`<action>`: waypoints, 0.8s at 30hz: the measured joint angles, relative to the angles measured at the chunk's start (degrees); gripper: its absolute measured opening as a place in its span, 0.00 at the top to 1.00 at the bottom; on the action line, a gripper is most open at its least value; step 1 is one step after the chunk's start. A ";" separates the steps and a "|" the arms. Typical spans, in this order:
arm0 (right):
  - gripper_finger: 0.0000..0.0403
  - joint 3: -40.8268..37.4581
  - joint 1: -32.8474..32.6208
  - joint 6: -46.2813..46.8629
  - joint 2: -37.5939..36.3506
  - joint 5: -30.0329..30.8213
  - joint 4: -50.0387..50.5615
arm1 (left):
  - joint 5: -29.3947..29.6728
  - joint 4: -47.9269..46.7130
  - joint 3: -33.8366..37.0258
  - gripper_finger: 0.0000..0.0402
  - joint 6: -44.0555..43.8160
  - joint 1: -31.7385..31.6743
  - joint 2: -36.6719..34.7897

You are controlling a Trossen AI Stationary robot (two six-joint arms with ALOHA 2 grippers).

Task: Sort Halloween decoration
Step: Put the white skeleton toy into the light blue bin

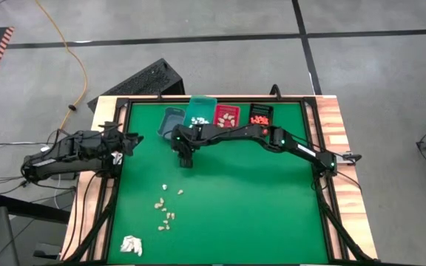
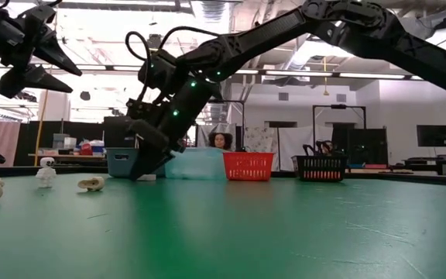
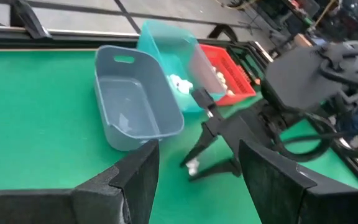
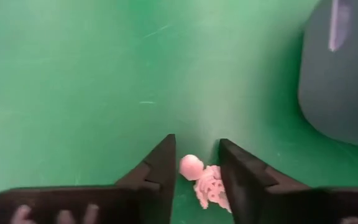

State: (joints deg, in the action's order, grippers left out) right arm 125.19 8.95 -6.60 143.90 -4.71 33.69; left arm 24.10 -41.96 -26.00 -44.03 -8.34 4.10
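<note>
A tiny white skeleton piece (image 4: 199, 177) of the Halloween decoration lies on the green table next to the grey bin (image 1: 171, 122). My right gripper (image 4: 197, 171) reaches down to it, one finger on each side, a narrow gap left between them; it also shows in the high view (image 1: 186, 157). The left wrist view shows the white piece (image 3: 192, 167) under those fingers. My left gripper (image 3: 197, 186) hangs open at the table's left edge (image 1: 128, 142), holding nothing. More pale pieces (image 1: 165, 210) lie loose toward the near left. My right gripper comes slanting down from the far right, its fingers (image 4: 163, 168) beside the skeleton's head (image 4: 191, 167) and body. The skeleton lies flat on the table. Whether the fingers touch it, I cannot tell.
To the right of the grey bin stand a teal bin (image 1: 198, 112), a red bin (image 1: 227, 115) and a black bin (image 1: 259, 114) in a row at the far edge. A white papery wad (image 1: 131, 244) lies at the near left corner. A person shows in the room beyond the table.
</note>
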 joint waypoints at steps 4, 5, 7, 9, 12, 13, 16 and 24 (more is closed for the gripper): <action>0.86 0.00 -1.04 0.67 0.00 1.05 0.05 | -0.88 -1.23 -0.01 0.48 0.00 0.02 0.00; 0.91 0.00 -1.26 0.95 0.02 1.05 0.06 | -0.89 -1.44 -0.01 0.48 0.09 0.01 0.00; 0.97 0.00 -1.62 2.29 0.01 1.05 -0.04 | -1.48 -1.36 -0.02 0.48 0.66 0.00 0.00; 0.97 0.00 -1.94 4.07 -0.37 1.10 -0.07 | -2.39 -1.35 -0.02 0.48 1.18 0.00 0.00; 0.97 -0.21 -2.47 6.59 -1.22 0.96 -0.91 | -3.32 -1.32 -0.02 0.48 1.30 0.00 0.00; 0.97 -0.24 -2.66 6.79 -1.58 0.59 -1.01 | -3.56 -1.23 -0.02 0.48 1.31 0.02 0.00; 0.99 0.68 -2.84 6.82 -3.38 0.29 -1.84 | -4.44 -0.61 0.00 0.48 1.33 0.00 0.00; 0.99 1.68 -1.73 6.79 -9.09 5.37 -1.95 | -10.46 6.09 -0.01 0.48 3.84 0.00 0.00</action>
State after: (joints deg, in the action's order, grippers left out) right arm 126.87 7.22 0.19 134.80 0.65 31.74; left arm 13.64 -35.87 -26.01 -40.19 -8.34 4.10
